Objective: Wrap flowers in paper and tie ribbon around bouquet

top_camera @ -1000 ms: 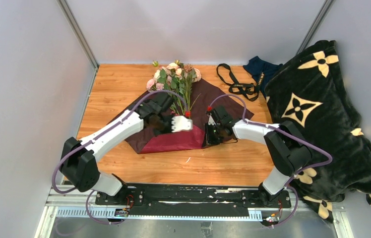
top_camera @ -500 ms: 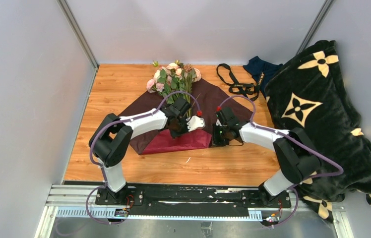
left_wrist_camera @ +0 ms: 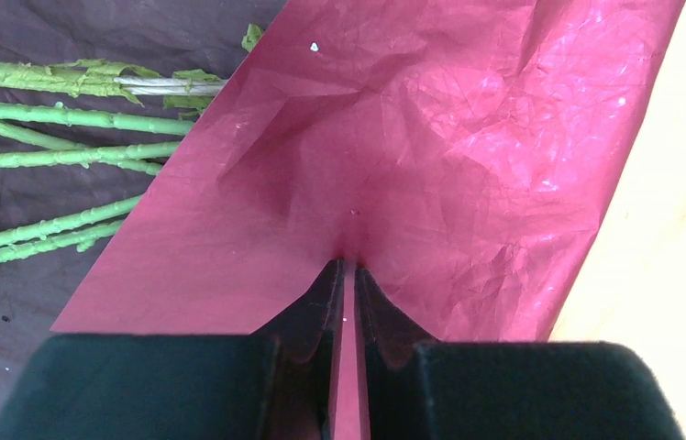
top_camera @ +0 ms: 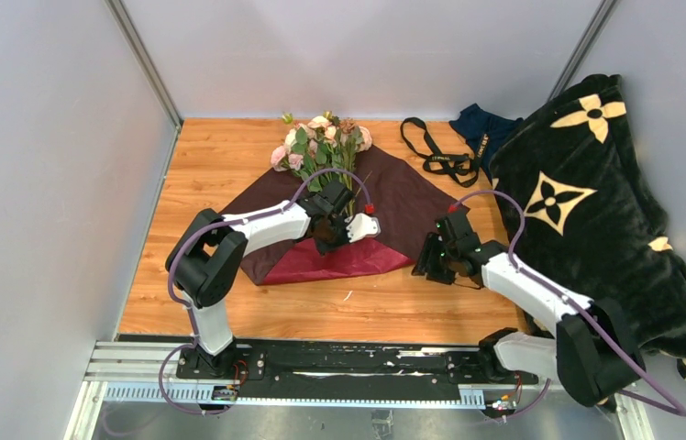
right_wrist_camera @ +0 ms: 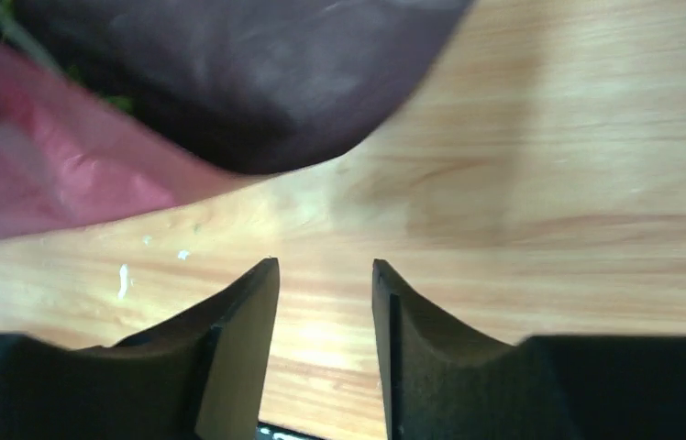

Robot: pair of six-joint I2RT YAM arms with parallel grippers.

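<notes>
The left end effector [left_wrist_camera: 347, 271] presses the red paper [left_wrist_camera: 431, 137] down with its nearly shut fingertips, beside the flowers' [top_camera: 321, 142] green stems. The right end effector [right_wrist_camera: 325, 275] hangs open over the bench [right_wrist_camera: 550, 183], just right of the paper, holding nothing. The ribbon [top_camera: 433, 154] lies at the back right of the table.

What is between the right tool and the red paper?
Only bare wooden table lies between the open right tool and the paper; the right wrist view shows it.
</notes>
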